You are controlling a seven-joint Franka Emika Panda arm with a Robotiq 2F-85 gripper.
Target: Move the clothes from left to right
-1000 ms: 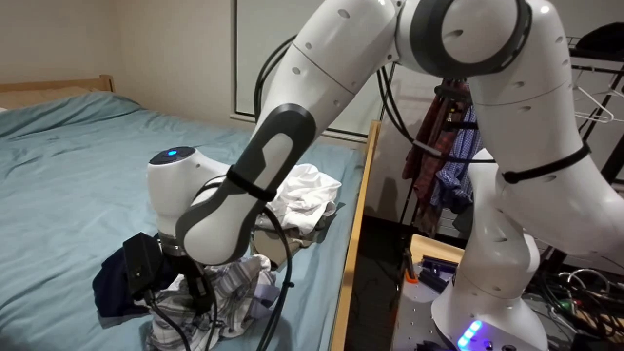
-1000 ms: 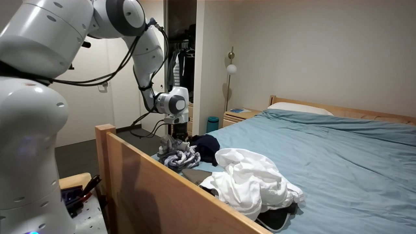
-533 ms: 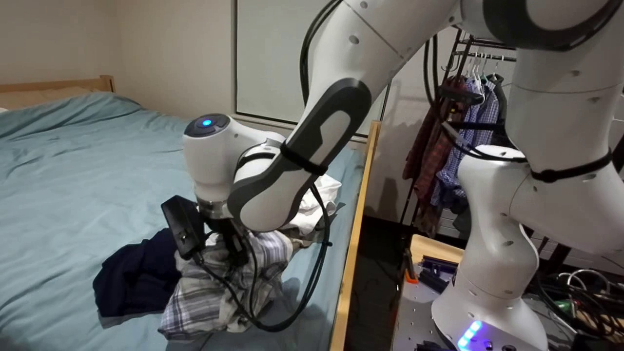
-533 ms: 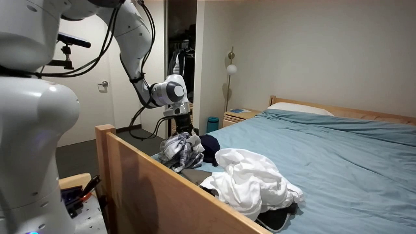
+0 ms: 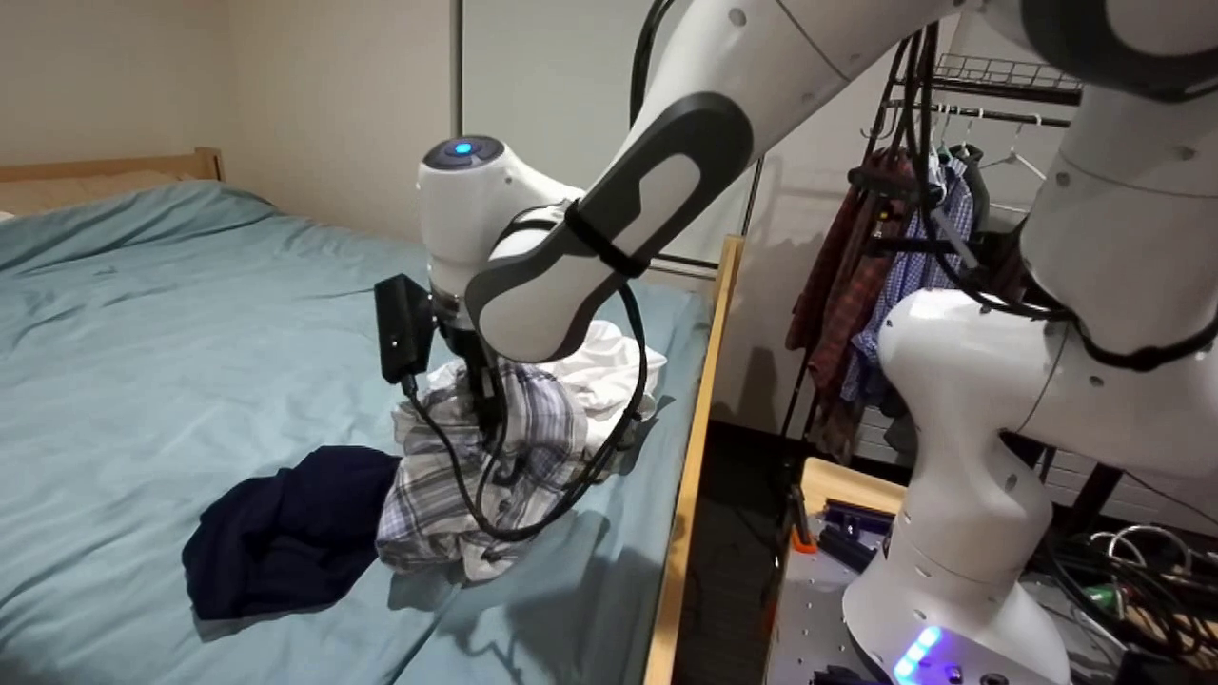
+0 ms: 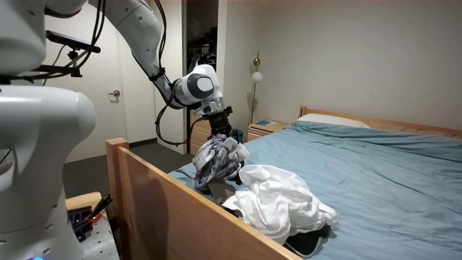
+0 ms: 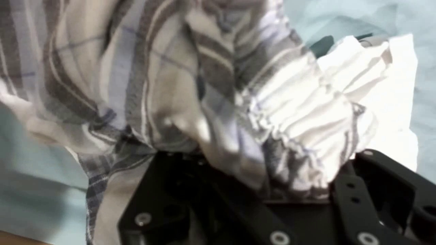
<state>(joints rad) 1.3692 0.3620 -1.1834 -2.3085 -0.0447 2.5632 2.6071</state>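
- Clothes (image 5: 428,504): crumpled soft-fabric garments, near the pale wooden footboard (image 6: 202,220) of a broad, teal-covered bed (image 5: 190,400).
- Large white garment (image 6: 278,202) of thin cloth, heaped on the bed: in an exterior view it lies lower than the black two-fingered tool (image 6: 221,133) and to its right. I judge the coming move turns on this, a carry rightward towards that heap.
- Grey-and-white plaid shirt (image 6: 218,159) of woven cloth: directly below the tool, bunched, without a clear long axis; it seems to hang clear of the bed.
- Dark navy garment (image 5: 295,533) of plain cloth: a low heap on the bed, just beside the shirt; touching or apart, I cannot tell.
- Tan fabric garment (image 6: 221,191): between the shirt and the white one in an exterior view, partly hidden.
- Tool: clamped on the plaid shirt, folds bunched between its jaws.
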